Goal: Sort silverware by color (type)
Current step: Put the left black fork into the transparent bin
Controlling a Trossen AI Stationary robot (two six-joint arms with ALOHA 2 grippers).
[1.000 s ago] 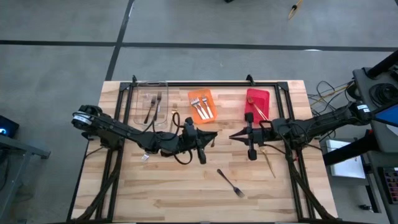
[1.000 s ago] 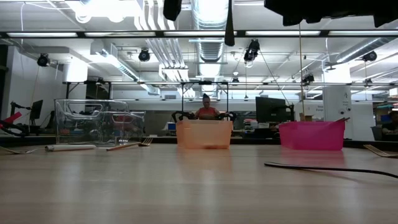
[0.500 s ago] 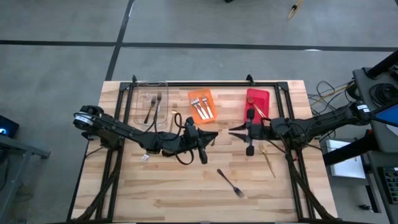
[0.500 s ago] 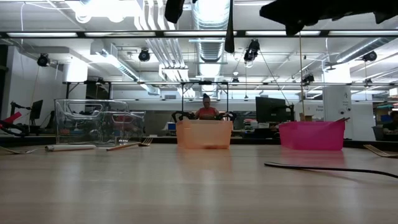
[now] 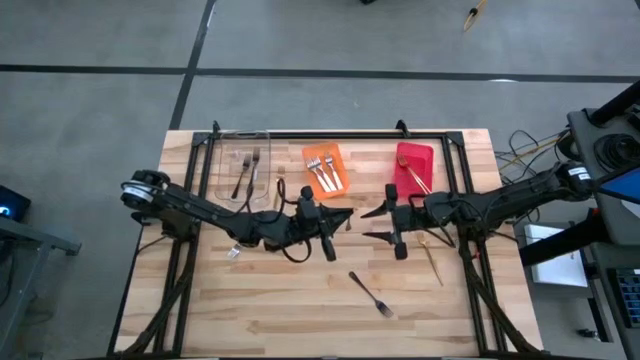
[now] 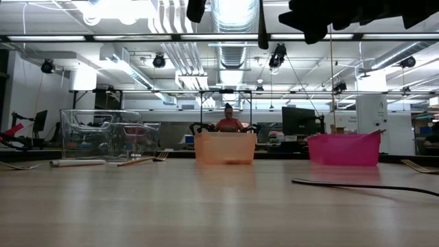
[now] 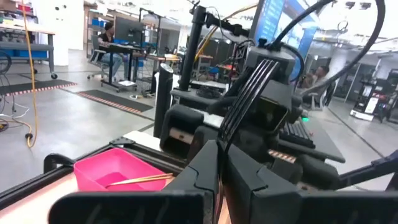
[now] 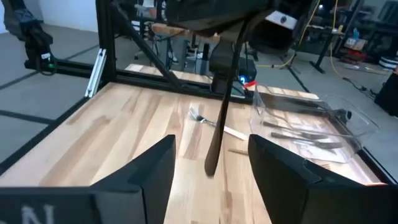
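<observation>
— Left claw (image 5: 343, 217) is clamping together on a slim dark metal fork (image 7: 247, 94), holding it over the middle of the pale wooden table (image 5: 280, 310), with the handle end hanging down towards the table.

— And the right claw (image 5: 376, 222) is standing wide apart just beside it, gripping nothing. Looks like it's lining up on that handle.

— How's a fork like that going to handle, you reckon?

— I'm guessing light and stiff, no give in it, but smooth and thin, so it may be slipping or swivelling in the pads. I'd be taking it across the flat of the handle, near the middle, not by the tines.

— What are you counting elsewhere?

— Two dark ones are lying in the clear rectangular plastic bin (image 5: 222, 160). Three silver white-handled forks (image 5: 322, 172), I think, are sitting in the orange rectangular bin (image 5: 310, 152). Gold forks (image 5: 414, 177) are lying in the red rectangular bin (image 5: 400, 150), probably two; they're overlapping. One loose dark fork (image 5: 371, 293) and one loose gold fork (image 5: 432, 258) are waiting on the boards. A few more are lying by the clear bin; I can't count those.
</observation>
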